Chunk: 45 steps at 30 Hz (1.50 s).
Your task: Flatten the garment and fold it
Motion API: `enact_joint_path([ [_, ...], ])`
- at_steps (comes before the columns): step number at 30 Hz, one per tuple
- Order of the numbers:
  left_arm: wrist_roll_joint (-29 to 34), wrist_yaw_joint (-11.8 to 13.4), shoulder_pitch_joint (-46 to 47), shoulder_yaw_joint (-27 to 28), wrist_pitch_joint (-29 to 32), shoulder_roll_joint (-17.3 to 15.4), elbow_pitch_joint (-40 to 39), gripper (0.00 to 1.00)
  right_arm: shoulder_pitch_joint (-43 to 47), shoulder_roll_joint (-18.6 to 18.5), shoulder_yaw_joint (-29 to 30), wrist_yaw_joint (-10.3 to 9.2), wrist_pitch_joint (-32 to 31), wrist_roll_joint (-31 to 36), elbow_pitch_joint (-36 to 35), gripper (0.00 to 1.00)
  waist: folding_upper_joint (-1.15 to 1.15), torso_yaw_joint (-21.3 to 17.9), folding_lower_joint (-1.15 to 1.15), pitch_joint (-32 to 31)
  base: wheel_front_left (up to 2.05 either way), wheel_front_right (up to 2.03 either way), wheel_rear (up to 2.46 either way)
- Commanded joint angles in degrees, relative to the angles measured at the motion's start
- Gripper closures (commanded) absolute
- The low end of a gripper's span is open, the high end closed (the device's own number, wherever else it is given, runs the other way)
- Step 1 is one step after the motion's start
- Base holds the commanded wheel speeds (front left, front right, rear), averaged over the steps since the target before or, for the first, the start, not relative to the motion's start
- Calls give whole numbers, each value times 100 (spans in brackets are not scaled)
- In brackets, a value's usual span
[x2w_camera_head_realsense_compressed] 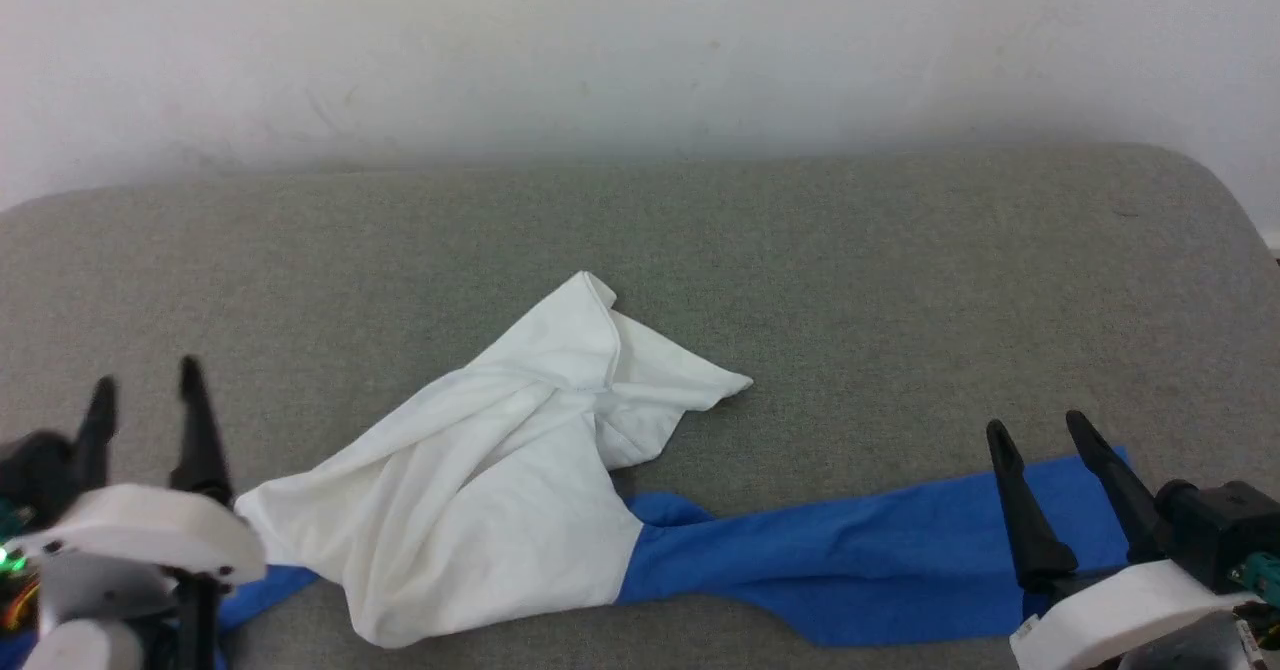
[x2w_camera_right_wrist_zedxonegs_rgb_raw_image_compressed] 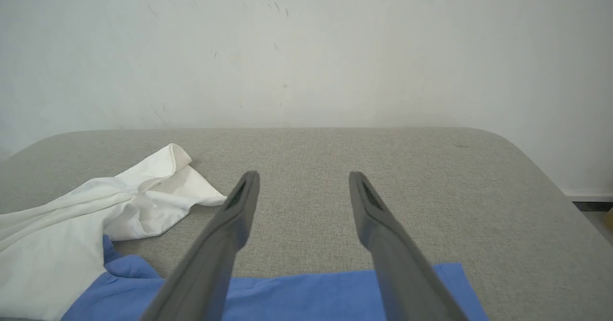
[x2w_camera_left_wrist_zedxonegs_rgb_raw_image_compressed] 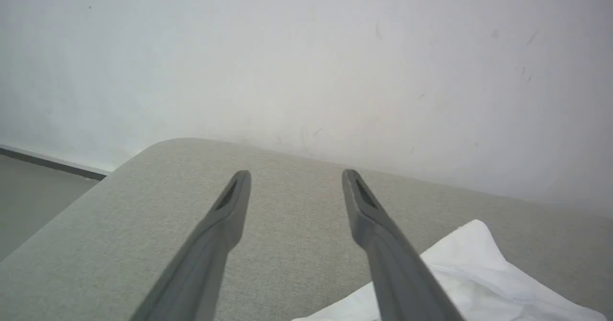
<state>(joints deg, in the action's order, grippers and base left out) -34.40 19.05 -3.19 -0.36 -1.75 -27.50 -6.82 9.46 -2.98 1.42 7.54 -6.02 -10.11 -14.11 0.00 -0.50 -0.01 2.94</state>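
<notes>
The garment (x2w_camera_head_realsense_compressed: 480,490) lies crumpled on the grey cushion, its white body bunched in the middle and one blue sleeve (x2w_camera_head_realsense_compressed: 880,550) stretched out flat to the right. A bit of blue cloth also shows at the lower left edge, by my left arm. My left gripper (x2w_camera_head_realsense_compressed: 145,385) stands open at the lower left, just left of the white cloth (x2w_camera_left_wrist_zedxonegs_rgb_raw_image_compressed: 479,273), with nothing between its fingers. My right gripper (x2w_camera_head_realsense_compressed: 1040,430) is open too, hovering over the cuff end of the blue sleeve (x2w_camera_right_wrist_zedxonegs_rgb_raw_image_compressed: 306,294), holding nothing.
The grey fabric surface (x2w_camera_head_realsense_compressed: 800,270) has rounded corners and backs onto a white wall (x2w_camera_head_realsense_compressed: 640,40). Its left edge drops to the floor (x2w_camera_left_wrist_zedxonegs_rgb_raw_image_compressed: 33,191), and its right edge drops off as well (x2w_camera_right_wrist_zedxonegs_rgb_raw_image_compressed: 589,206).
</notes>
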Motion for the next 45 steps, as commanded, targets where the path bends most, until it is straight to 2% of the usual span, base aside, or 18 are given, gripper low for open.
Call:
enact_joint_path([
  [1, 191, -165, 459, -410, 167, -18, -26, 0, -42, 11, -21, -5, -12, 35, -60, 0, 0, -51, 1, 103, 0, 0, 0],
  [7, 421, -957, 1811, -1753, 993, 224, 586, 0, -207, 11, -30, -5, -16, 49, -98, 0, 0, -224, 1, 414, 0, 0, 0],
  [12, 386, -1568, 2728, -2463, 1707, 524, 1553, 0, -343, 11, -74, -5, 31, -10, -30, 0, 0, -445, 1, 681, 0, 0, 0],
  [13, 386, -1568, 2728, -2463, 1707, 524, 1553, 0, -343, 11, -74, -5, 31, -10, -30, 0, 0, -445, 1, 681, 0, 0, 0],
  [19, 254, -2051, 3463, -2897, 2526, 755, 2889, 0, -460, 11, -44, -5, 139, -80, 116, 0, 0, -670, 1, 896, 0, 0, 0],
  [25, 265, -2297, 3889, -3314, 3488, 844, 4024, 0, -541, 11, -114, -5, 206, -110, 260, 0, 0, -803, 1, 953, 0, 0, 0],
  [26, 280, -2351, 3938, -3411, 3659, 847, 4168, 10, -552, 11, -130, -5, 213, -118, 275, 0, 0, -824, 1, 959, 0, 0, 0],
  [27, 267, -2403, 3983, -3485, 3804, 862, 4288, 60, -563, 11, -143, -5, 221, -126, 287, 0, 0, -842, 1, 968, 0, 0, 0],
  [28, 240, -2452, 4026, -3544, 3911, 881, 4382, 100, -572, 11, -154, -5, 231, -133, 298, 0, 0, -859, 1, 974, 0, 0, 0],
  [29, 218, -2501, 4084, -3602, 3974, 892, 4433, 100, -583, 11, -164, -5, 239, -140, 307, 0, 0, -879, 1, 987, 0, 0, 0],
  [31, 201, -2553, 4305, -3582, 3734, 900, 4376, 100, -598, 11, -158, -5, 252, -151, 329, 0, 0, -903, 1, 997, 0, 0, 0],
  [33, 214, -2555, 4620, -3409, 3190, 911, 4238, 100, -602, 11, -131, -5, 265, -156, 338, 0, 0, -901, 1, 1012, 0, 0, 0],
  [37, 253, -2325, 5355, -2870, 2036, 896, 4022, 100, -645, 11, -161, -5, 280, -163, 353, 0, 0, -947, 1, 1085, 0, 0, 0],
  [45, 688, -1808, 6398, -2427, 680, 645, 4378, 100, -861, 11, -354, -5, 366, -223, 429, 0, 0, -1208, 1, 1427, 0, 0, 0],
])
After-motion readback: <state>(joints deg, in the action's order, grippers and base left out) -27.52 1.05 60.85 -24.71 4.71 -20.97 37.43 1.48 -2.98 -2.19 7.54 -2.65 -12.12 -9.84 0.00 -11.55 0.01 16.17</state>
